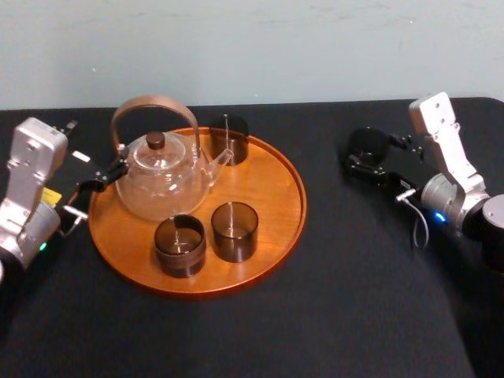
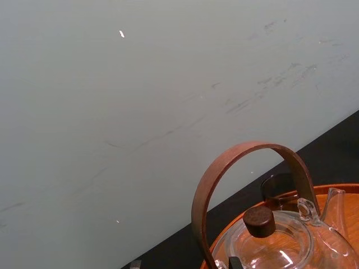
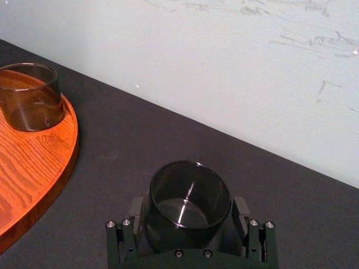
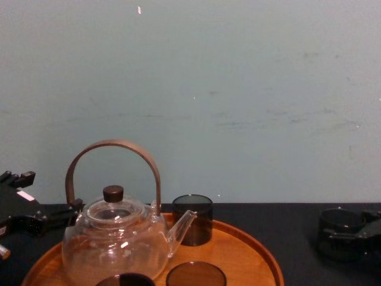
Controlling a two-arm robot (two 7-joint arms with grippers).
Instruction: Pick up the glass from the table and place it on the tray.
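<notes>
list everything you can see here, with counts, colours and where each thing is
table: 1, matte black, under everything
tray: 1, orange-brown wood, round, left of centre on the table
teapot: 1, clear glass with brown handle and dark lid knob, on the tray's left side
glasses on the tray: 3, smoky dark: front left glass, front right glass, back glass by the spout
loose glass: 1, smoky dark, off the tray to its right
wall: 1, pale blue-green, behind the table
left gripper: 1, black, at the tray's left rim beside the teapot
right gripper: 1, black, open around the loose glass
</notes>
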